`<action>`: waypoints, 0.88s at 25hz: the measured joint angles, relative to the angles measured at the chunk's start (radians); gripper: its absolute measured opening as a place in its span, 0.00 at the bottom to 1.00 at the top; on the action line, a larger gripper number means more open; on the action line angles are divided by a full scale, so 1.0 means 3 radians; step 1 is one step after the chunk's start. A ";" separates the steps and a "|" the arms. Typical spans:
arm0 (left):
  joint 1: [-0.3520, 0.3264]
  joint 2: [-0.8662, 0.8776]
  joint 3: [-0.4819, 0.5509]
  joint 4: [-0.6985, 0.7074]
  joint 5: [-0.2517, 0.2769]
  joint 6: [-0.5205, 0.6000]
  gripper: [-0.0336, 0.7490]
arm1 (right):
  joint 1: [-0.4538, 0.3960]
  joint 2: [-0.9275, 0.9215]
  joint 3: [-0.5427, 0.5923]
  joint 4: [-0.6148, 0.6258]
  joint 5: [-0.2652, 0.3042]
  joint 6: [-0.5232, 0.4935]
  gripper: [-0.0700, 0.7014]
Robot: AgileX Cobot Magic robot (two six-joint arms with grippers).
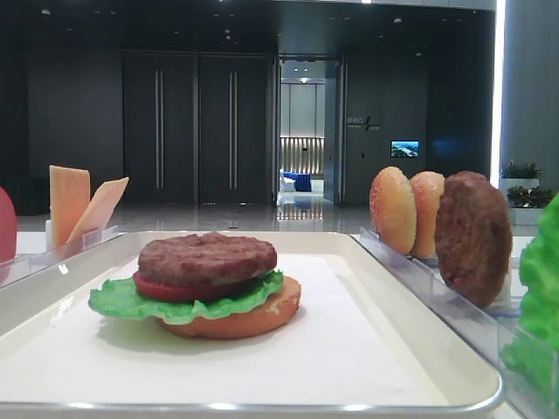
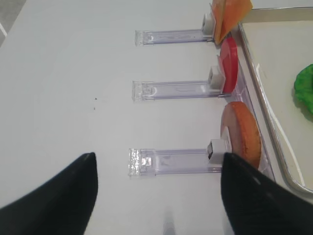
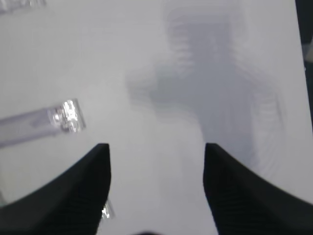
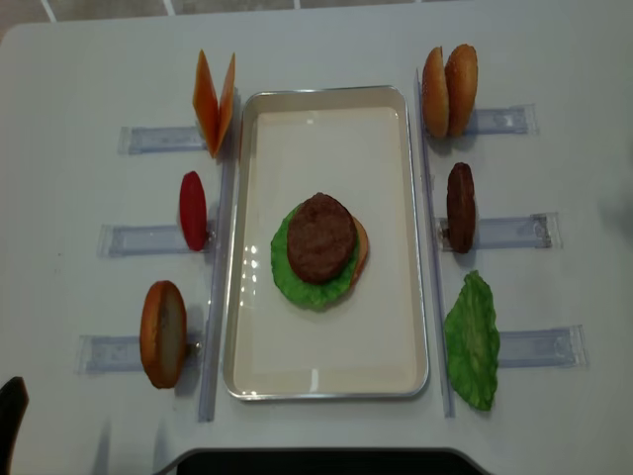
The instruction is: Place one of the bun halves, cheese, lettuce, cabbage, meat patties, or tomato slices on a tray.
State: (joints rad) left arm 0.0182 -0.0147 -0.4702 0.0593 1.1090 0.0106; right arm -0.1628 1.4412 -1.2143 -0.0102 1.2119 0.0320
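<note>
On the tray [image 4: 326, 371], near its middle, sits a stack: bun half [image 1: 253, 319] at the bottom, lettuce [image 1: 131, 301] over it, a tomato slice [image 1: 162, 288] showing at the edge, meat patty [image 4: 320, 237] on top.

Left of the tray, clear holders [image 4: 134, 240] carry upright pieces: two cheese slices [image 4: 215, 101] at the far end leaning apart, a spare tomato slice [image 4: 193, 210] halfway along, a spare bun half [image 4: 163, 333] at the near end.

Right of the tray: two bun halves [image 4: 449, 89] standing together at the far end, a second patty [image 4: 460, 207] on edge halfway along, a loose lettuce leaf [image 4: 472, 341] at the near end.

Left gripper [image 2: 159, 183]: jaws apart, nothing between them, above the table [image 2: 68, 73] just left of the near-end holder and its bun.

Right gripper [image 3: 156, 171]: jaws apart and empty, over bare white table with a clear holder end [image 3: 68, 116] beside it.
</note>
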 joint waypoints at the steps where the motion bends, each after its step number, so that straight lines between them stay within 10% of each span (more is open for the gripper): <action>1: 0.0000 0.0000 0.0000 0.0000 0.0000 0.0000 0.81 | 0.0000 -0.0232 0.0172 -0.0011 0.0008 -0.0009 0.61; 22: 0.0000 0.0000 0.0000 -0.0002 0.0000 0.0000 0.81 | 0.0000 -0.3740 0.2348 0.0113 -0.0219 -0.0270 0.61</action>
State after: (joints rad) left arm 0.0182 -0.0147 -0.4702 0.0586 1.1090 0.0106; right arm -0.1628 0.3192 -0.5099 0.0237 1.1461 -0.0488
